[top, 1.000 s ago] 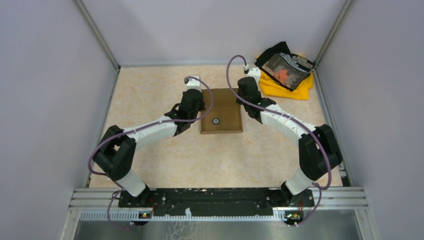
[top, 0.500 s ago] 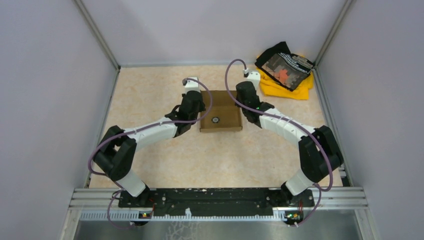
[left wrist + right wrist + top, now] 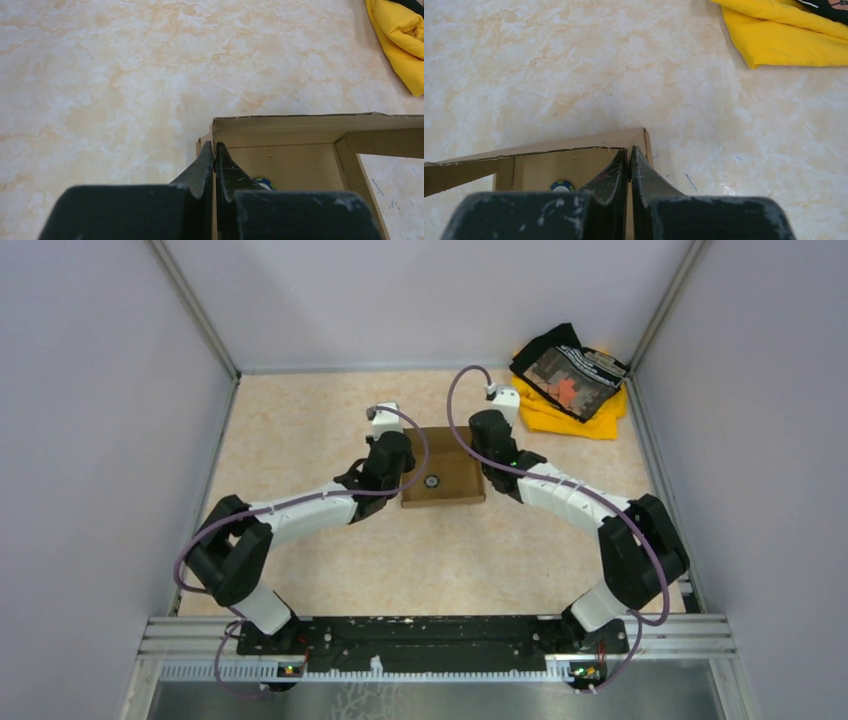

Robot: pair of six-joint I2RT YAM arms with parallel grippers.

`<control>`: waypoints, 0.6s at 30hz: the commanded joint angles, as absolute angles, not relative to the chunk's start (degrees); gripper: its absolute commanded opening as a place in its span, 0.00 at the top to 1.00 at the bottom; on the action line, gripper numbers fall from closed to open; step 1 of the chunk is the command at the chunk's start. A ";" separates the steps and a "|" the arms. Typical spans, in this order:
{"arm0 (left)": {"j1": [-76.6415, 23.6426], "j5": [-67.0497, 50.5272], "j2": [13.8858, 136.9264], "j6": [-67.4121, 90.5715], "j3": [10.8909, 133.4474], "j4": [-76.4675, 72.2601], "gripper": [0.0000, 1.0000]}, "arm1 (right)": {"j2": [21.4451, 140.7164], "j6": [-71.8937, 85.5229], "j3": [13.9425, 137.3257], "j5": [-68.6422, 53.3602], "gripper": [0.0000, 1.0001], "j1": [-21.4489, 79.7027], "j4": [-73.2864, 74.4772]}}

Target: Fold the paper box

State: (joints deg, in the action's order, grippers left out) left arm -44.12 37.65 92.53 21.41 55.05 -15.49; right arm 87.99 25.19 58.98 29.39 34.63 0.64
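The brown paper box (image 3: 445, 455) lies open-topped at mid-table, its walls standing. My left gripper (image 3: 404, 462) is shut on the box's left wall. In the left wrist view the fingertips (image 3: 215, 150) pinch that wall's edge, with the box's inside (image 3: 300, 135) to their right. My right gripper (image 3: 483, 447) is shut on the right wall. In the right wrist view the fingertips (image 3: 629, 152) pinch the wall near the box's far corner (image 3: 554, 160). A small round blue-green disc (image 3: 433, 481) lies on the box floor, and also shows in both wrist views (image 3: 261, 181) (image 3: 562, 186).
A yellow and black cloth pile (image 3: 572, 380) lies at the far right corner of the table, and shows in the left wrist view (image 3: 400, 40) and the right wrist view (image 3: 789, 40). Grey walls enclose the table on three sides. The arm bases sit on the black rail (image 3: 430, 635).
Both grippers have shifted slightly toward the near side while holding the box walls. The box's far edge has come nearer, so the box looks shorter from above.
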 commanded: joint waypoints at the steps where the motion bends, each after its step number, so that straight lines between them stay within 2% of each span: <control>1: -47.58 34.72 91.53 24.88 53.40 -17.23 1.00 | 86.37 27.31 57.01 24.99 1.00 37.98 -1.74; 18: -52.23 40.03 90.28 27.50 48.39 -18.89 1.00 | 84.35 27.97 51.83 26.19 1.00 39.66 -3.27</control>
State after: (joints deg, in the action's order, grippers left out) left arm -49.87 43.42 91.42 24.93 49.01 -16.69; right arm 86.21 26.15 52.40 31.53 36.71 -0.80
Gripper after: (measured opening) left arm 0.007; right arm 0.010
